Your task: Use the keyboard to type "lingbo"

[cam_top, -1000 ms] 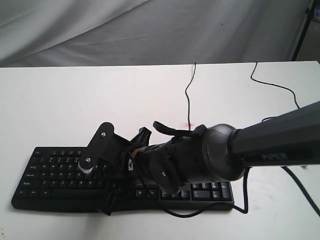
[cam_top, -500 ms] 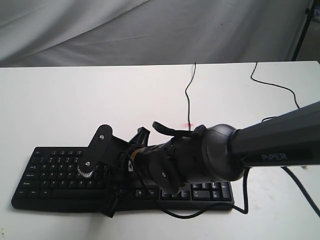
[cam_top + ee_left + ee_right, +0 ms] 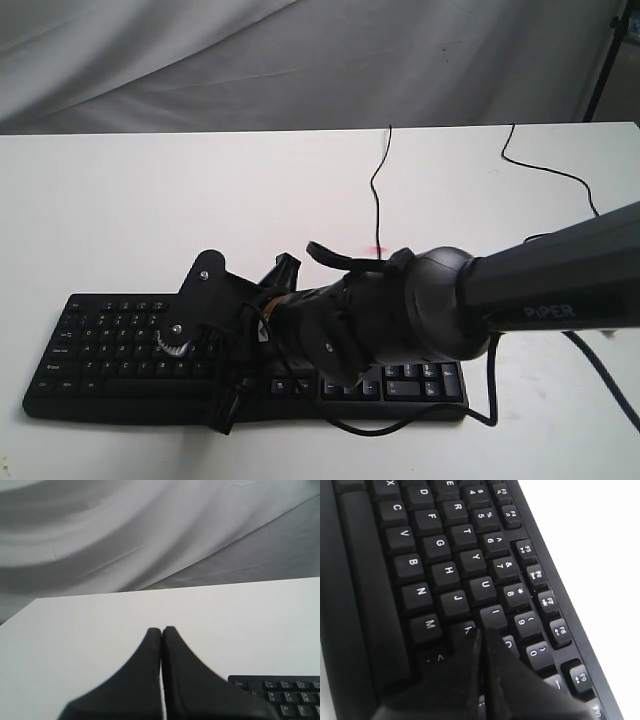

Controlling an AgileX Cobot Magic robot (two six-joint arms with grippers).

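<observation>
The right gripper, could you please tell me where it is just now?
In the right wrist view the right gripper, jaws closed, sits over the keyboard, its tip between the K key and the I key.

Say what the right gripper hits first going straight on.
Probably the wide black plastic keyboard, near its K key and I key; which one the right gripper meets is unclear.

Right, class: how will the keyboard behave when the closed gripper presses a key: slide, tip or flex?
The keyboard probably won't tip: it is wide, low and lies flat on the table. It looks like rigid plastic, so it should hardly flex under the right gripper. A slanted push might slide it slightly, since the table looks smooth.
</observation>
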